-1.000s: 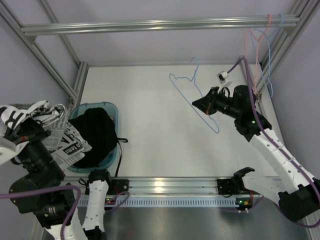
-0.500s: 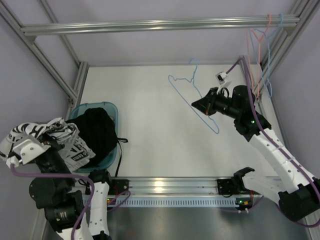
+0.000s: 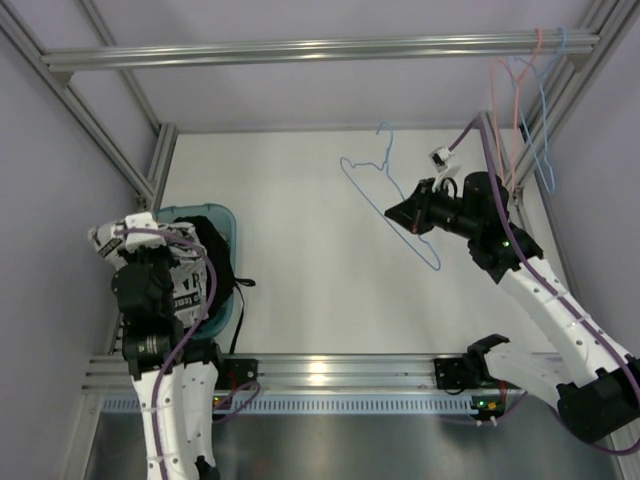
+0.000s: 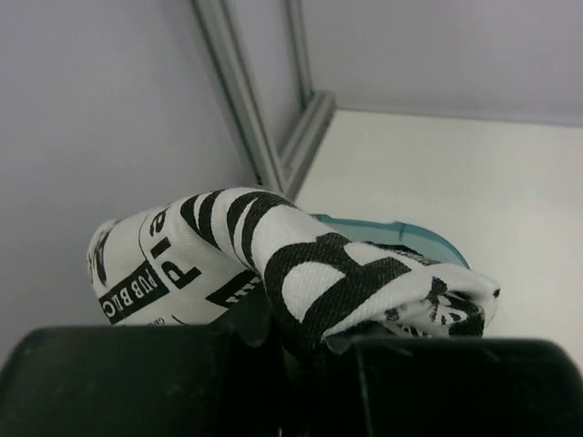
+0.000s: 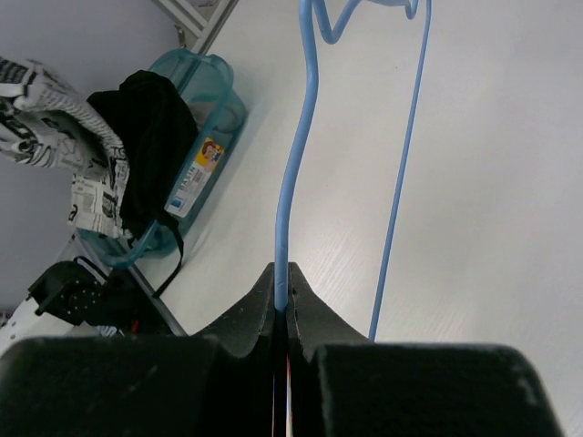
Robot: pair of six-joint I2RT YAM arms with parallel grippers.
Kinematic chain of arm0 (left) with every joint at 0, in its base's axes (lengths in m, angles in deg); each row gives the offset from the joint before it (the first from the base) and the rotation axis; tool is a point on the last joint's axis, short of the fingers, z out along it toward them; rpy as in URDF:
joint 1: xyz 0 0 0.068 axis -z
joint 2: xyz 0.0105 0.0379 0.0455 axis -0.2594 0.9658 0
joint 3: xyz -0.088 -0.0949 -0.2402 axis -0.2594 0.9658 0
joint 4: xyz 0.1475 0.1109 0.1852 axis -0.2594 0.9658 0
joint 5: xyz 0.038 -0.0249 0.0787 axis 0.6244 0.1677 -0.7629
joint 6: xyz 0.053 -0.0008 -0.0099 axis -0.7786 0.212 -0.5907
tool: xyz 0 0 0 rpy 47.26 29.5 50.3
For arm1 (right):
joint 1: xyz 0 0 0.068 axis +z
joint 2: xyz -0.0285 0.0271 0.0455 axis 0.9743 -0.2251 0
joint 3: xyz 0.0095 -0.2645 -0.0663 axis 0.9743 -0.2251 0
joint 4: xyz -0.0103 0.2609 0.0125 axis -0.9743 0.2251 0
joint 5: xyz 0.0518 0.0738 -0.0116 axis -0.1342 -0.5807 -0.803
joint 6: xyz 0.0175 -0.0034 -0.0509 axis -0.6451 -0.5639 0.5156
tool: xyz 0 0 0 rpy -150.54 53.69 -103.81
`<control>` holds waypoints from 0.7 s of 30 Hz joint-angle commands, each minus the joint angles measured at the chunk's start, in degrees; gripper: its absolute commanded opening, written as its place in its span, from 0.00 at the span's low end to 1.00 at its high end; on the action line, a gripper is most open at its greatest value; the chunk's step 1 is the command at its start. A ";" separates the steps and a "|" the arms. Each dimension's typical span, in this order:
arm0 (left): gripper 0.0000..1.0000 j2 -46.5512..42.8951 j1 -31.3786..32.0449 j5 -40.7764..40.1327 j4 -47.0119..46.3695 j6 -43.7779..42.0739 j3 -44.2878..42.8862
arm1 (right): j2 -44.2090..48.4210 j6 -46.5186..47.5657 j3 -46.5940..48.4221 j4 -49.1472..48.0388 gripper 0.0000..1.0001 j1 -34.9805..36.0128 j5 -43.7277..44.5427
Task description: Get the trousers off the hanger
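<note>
The trousers [image 3: 150, 250], white-grey cloth with black lettering, hang bunched in my left gripper [image 3: 135, 245] over the left side of a teal basket [image 3: 225, 215]. In the left wrist view the trousers [image 4: 273, 264] fill the shut jaws of that gripper [image 4: 305, 341]. The light blue hanger [image 3: 385, 195] is bare and held above the table by my right gripper [image 3: 395, 212]. In the right wrist view that gripper [image 5: 281, 293] is shut on the hanger's wire [image 5: 296, 173]. The trousers [image 5: 64, 109] also show there, far left.
The teal basket [image 5: 214, 91] holds a plain black cloth bundle [image 3: 205, 265]. Several pink and blue wire hangers [image 3: 525, 90] hang from the frame rail at the back right. Aluminium frame posts [image 3: 155, 165] border the white table [image 3: 300, 270].
My left arm swung from outside the table's left edge inward to the right, carrying the trousers over the basket. The right gripper and hanger stayed almost still.
</note>
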 commanded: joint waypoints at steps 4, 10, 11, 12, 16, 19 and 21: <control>0.00 12.14 -0.16 15.27 -15.27 -2.91 5.39 | 2.80 1.53 3.33 1.05 0.00 1.24 1.44; 0.03 20.86 -0.16 16.51 -13.08 -5.72 9.26 | 4.65 3.64 4.12 3.68 0.00 1.24 2.14; 0.12 21.48 -0.07 17.38 -12.46 -5.98 9.53 | 4.91 3.99 4.21 4.04 0.00 1.24 2.31; 0.21 22.62 -0.16 18.61 -11.50 -6.94 9.88 | 5.35 4.60 4.47 4.56 0.00 1.24 2.40; 0.47 24.30 -0.07 22.13 -6.85 -6.43 8.92 | 6.32 5.92 5.52 6.14 0.00 1.24 2.75; 0.65 23.86 -0.16 24.67 -3.77 -5.02 5.76 | 7.29 6.98 7.02 8.34 0.00 1.24 3.63; 0.80 22.46 -0.16 27.13 -1.74 -4.23 2.51 | 8.69 7.94 7.90 10.62 0.00 1.24 4.51</control>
